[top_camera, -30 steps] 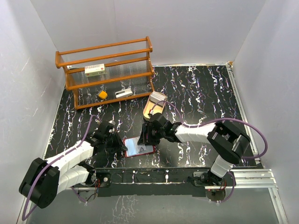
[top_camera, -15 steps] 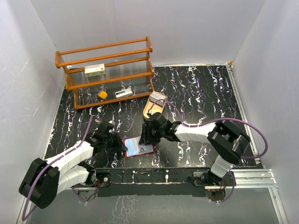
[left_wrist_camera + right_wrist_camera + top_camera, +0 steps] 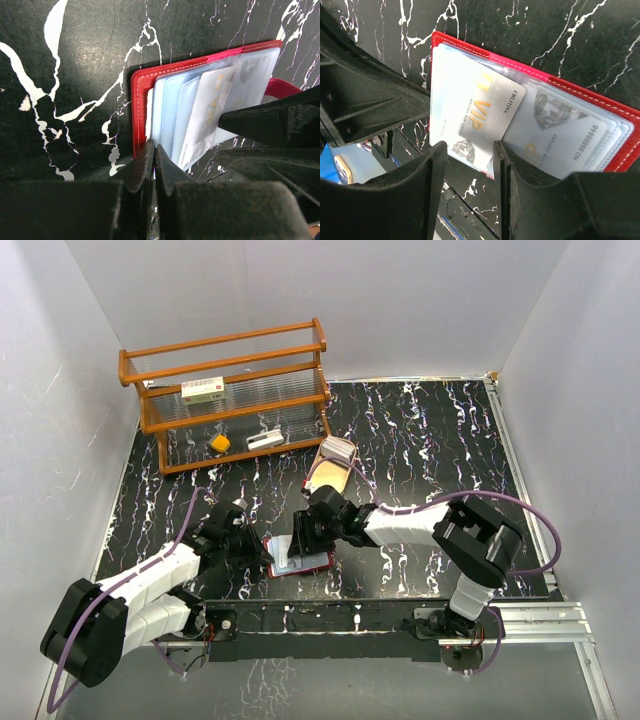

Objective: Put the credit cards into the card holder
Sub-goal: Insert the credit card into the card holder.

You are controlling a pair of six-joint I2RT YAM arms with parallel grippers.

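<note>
Credit card thin, stiff, slick; grab its free end. My right gripper spread astride it, left gripper pressed together at card holder edge.

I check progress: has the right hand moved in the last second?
Yes. The right hand has moved slightly left and toward the near edge, away from the tray, over the card holder.

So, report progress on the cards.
Done: one numbered card sits inside a card holder sleeve. In hand: left gripper pinches the holder's edge; VIP card half in a pocket, between the right gripper's open fingers. Left: seat it fully; whether more cards wait is unclear.
</note>
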